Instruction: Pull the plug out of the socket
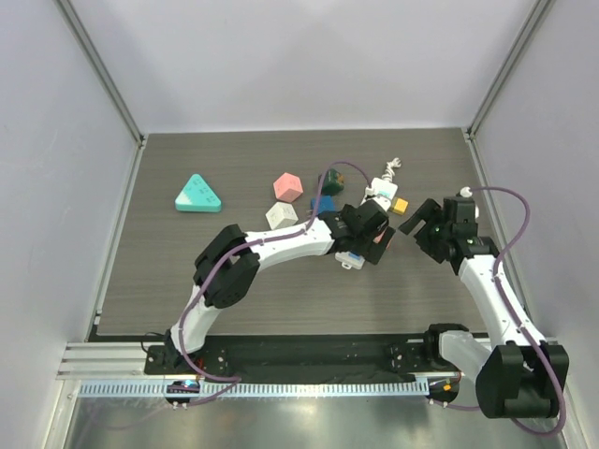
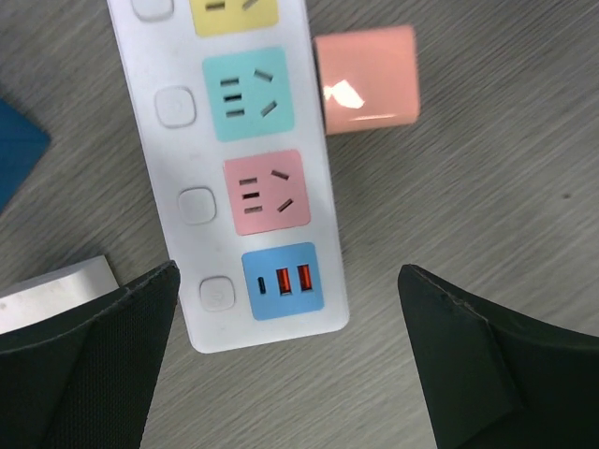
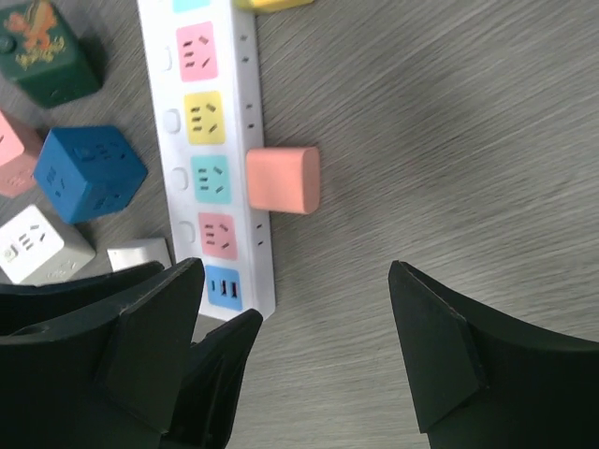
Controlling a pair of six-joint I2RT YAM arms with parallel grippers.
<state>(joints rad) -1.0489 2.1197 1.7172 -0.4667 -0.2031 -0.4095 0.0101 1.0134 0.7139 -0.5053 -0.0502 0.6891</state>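
Apparently done: we see the pink plug (image 2: 367,79) upper right, off the power strip (image 2: 168,56); left gripper (image 2: 288,271) and right gripper (image 3: 295,265) gape empty.

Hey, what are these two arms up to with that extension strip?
Two robot arms are working over a white power strip. Their job is to pull a plug out of it, and that looks done. The pink plug lies on the table beside the strip, and the sockets in view are empty. The left claw and right claw both hover open near the strip's end, holding nothing.
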